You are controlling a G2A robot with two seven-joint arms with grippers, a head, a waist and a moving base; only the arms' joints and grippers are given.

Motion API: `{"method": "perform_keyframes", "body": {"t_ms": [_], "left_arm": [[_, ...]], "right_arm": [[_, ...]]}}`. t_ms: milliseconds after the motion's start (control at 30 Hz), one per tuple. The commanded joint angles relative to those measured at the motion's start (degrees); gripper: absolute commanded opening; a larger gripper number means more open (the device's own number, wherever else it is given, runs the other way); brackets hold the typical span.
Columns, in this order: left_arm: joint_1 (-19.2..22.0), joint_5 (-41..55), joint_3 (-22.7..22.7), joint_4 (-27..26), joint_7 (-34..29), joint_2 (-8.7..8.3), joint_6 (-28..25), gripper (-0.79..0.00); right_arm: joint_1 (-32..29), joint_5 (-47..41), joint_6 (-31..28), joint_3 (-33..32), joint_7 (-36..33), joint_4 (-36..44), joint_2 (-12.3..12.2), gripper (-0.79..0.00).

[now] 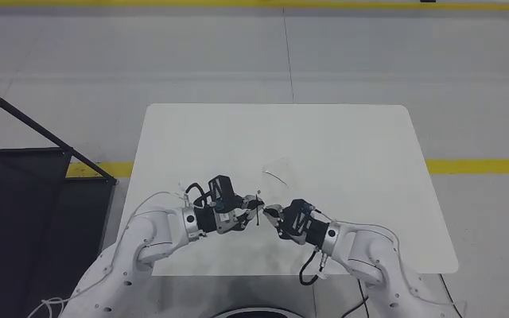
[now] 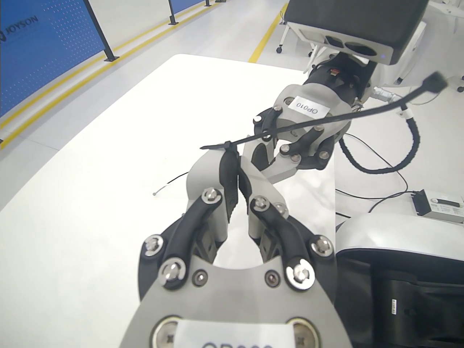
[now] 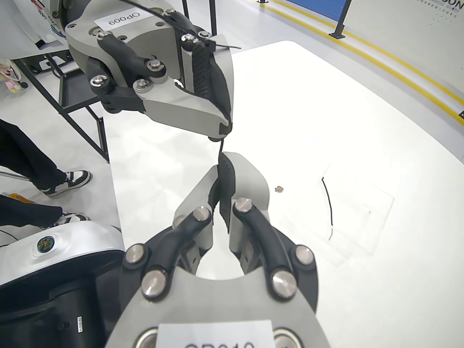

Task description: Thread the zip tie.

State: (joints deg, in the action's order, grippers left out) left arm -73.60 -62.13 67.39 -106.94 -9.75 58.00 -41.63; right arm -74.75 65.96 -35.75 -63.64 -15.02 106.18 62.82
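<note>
Your left gripper (image 2: 232, 162) is clamped at its fingertips on the zip tie (image 2: 326, 120), up over the near half of the table (image 1: 358, 135). Its own wrist view shows you the strap lying crosswise to the fingers, with a short pointed end on one side and the long run sweeping back to a blocky head. The right wrist view adds a short black stretch dropping from the left fingers into the right gripper (image 3: 222, 162), whose fingers are pressed together on it. Farther right, a loose black strand (image 3: 328, 201) lies on a clear sheet (image 3: 366, 215).
</note>
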Motion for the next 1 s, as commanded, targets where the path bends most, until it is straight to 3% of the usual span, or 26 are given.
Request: {"method": "perform_keyframes", "body": {"t_ms": [0, 267, 433, 667, 900, 933, 967], "left_arm": [[0.0, 0.2, 0.1, 0.1, -0.1, -0.01, -0.1, -0.428], [-0.2, 0.2, 0.5, 0.4, -0.7, -0.10, -0.9, -0.437], [-0.4, 0.0, 1.0, 0.8, -0.6, -0.13, -0.4, -0.443], [-1.6, 0.0, 3.0, 0.5, 1.6, -0.32, 0.3, -0.449], [-4.0, -1.1, 5.0, -1.5, 3.5, -0.63, 0.1, -0.465], [-4.2, -1.2, 5.1, -1.6, 3.5, -0.65, 0.1, -0.388], [-4.2, -1.2, 5.1, -1.6, 3.5, -0.65, 0.1, -0.058]], "right_arm": [[-0.2, -0.4, -0.1, -0.4, 0.3, -0.1, -0.1, -0.785], [-0.6, -3.5, -1.8, -1.8, 1.0, -0.8, -0.3, -0.785], [0.2, -8.5, -7.2, -2.1, 0.2, -2.5, -0.5, -0.785], [4.4, -21.2, -21.4, -0.5, -5.8, -8.2, -1.1, -0.785], [12.4, -40.8, -22.2, 6.6, -17.1, -14.6, -1.9, -0.785], [12.4, -40.8, -22.2, 6.6, -17.1, -14.6, -1.9, -0.785], [12.4, -40.8, -22.2, 6.6, -17.1, -14.6, -1.9, -0.785]]}}
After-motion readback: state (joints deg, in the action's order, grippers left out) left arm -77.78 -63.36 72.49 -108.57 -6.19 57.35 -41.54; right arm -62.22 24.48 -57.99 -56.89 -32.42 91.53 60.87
